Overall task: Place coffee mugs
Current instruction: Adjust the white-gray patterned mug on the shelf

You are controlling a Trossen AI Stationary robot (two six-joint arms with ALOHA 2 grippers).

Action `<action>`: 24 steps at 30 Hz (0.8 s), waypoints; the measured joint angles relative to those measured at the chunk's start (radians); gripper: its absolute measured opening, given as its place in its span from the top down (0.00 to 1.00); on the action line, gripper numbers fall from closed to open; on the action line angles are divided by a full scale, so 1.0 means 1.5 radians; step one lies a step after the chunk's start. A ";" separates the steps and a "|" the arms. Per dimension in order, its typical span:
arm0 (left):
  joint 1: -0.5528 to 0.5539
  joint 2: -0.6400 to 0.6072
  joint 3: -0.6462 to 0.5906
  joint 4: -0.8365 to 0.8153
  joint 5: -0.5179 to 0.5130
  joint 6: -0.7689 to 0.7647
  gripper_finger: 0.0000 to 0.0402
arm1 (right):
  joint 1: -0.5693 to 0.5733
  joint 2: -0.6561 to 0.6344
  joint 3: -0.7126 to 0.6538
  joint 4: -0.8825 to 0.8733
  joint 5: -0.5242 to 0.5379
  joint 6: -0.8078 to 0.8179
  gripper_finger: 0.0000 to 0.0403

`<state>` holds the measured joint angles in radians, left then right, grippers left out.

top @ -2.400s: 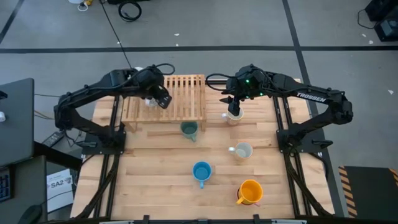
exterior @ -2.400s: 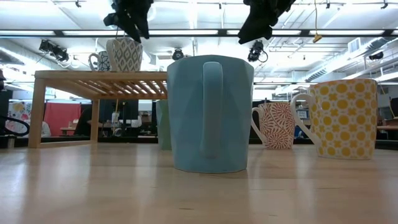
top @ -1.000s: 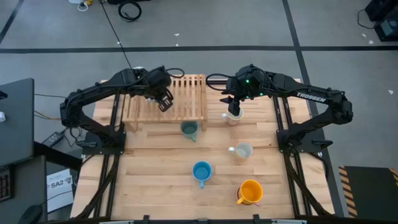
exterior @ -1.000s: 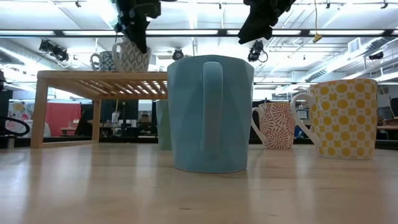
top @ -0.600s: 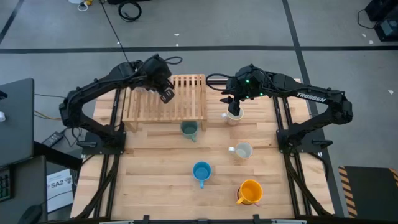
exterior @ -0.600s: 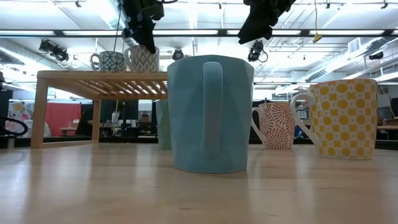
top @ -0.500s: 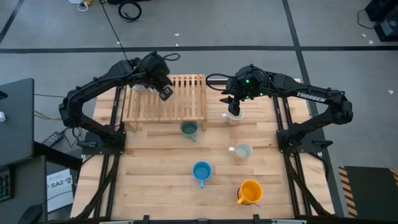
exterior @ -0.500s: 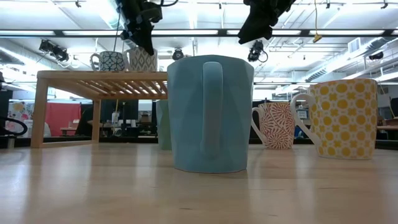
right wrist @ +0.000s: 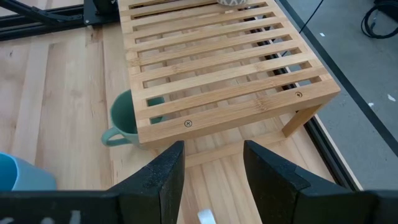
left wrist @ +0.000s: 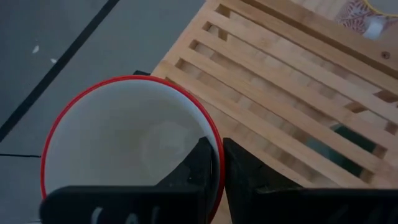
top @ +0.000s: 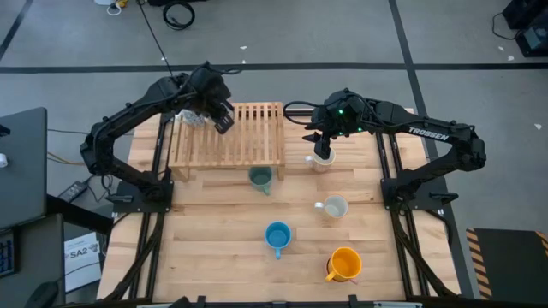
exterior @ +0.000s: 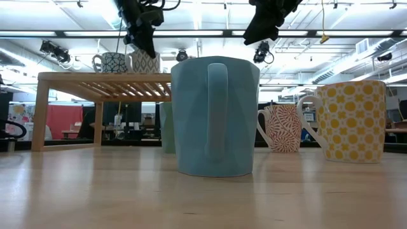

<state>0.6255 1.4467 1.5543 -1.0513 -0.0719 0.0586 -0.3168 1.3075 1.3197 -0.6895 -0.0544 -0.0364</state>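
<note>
While left pincer [left wrist: 216, 163] pinches red-rimmed mug [left wrist: 118, 140] on rack [top: 244, 137], right pincer [right wrist: 211, 163] hangs part open

Pale slatted wooden rack [right wrist: 217, 68] on a matt wood-grain table [top: 223, 248]; beside it, glossy glazed ceramic mugs [exterior: 215, 114].

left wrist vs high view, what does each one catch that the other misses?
Only the left wrist view: the left pincer shut on the red rim of a white mug. Only the high view: the blue mug, orange mug, cream mug and the right pincer open over another mug. Both: the wooden rack and the green mug by it.
</note>
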 joint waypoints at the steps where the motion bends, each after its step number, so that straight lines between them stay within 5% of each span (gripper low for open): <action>1: 0.002 0.000 0.000 0.000 0.000 0.004 0.92 | 0.000 0.000 0.000 0.000 0.000 0.000 0.58; 24: 0.004 0.008 0.000 -0.017 -0.001 0.002 0.92 | 0.000 0.000 0.000 0.000 0.000 0.006 0.58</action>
<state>0.6312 1.4586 1.5543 -1.0775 -0.0728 0.0617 -0.3168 1.3075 1.3197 -0.6895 -0.0544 -0.0280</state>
